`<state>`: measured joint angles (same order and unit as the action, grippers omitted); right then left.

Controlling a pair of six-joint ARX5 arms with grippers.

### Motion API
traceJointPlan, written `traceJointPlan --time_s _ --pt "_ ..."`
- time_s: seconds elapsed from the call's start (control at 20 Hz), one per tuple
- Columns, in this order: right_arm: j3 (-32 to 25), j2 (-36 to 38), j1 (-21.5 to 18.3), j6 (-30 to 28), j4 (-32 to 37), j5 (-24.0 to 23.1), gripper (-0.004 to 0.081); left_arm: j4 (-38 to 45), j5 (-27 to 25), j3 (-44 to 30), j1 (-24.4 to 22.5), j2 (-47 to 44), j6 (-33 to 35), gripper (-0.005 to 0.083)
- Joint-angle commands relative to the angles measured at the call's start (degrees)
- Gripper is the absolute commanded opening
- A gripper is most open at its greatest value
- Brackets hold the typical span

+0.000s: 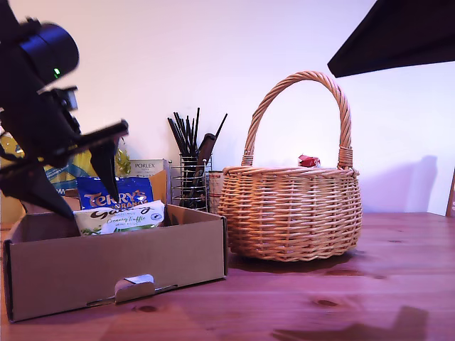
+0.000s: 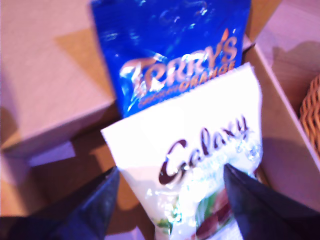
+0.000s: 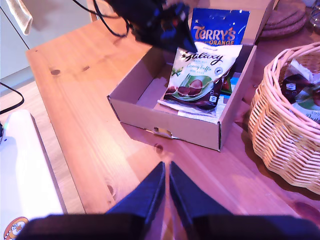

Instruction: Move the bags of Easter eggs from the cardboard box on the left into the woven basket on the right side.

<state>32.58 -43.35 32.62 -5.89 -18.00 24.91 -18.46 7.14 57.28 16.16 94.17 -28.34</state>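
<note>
White-and-green Galaxy bag [image 2: 200, 165] leans in the cardboard box [image 1: 114, 266] at the exterior view's left, my first gripper [image 2: 170, 200] poised open-jawed to grasp it; basket [image 1: 291, 213] waits right.

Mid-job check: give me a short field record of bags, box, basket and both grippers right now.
box: cardboard box, open, on the table
bags in box: white-and-green Galaxy bag lying partly over the blue Terry's bag
basket: woven basket on the exterior view's right; at least one bag already inside
first gripper: my first gripper open, fingers either side of the Galaxy bag, not closed on it
second gripper: my second gripper shut, empty, over bare table
</note>
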Motion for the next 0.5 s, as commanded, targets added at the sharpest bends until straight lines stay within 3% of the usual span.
traceJointPlan --time_s 0.0,0.15,0.45 --pt "0.8 0.0 -0.2 0.0 0.6 0.0 -0.0012 -1.2 -0.4 0.1 0.5 1.0 0.3 0.0553" --pt "0.7 0.0 -0.2 -0.2 0.6 0.0 -0.0012 -1.0 0.0 0.1 0.7 1.0 0.3 0.0553" --pt "0.7 0.0 -0.2 -0.2 0.6 0.0 -0.0012 2.8 9.1 0.1 3.0 1.0 5.5 0.0553"
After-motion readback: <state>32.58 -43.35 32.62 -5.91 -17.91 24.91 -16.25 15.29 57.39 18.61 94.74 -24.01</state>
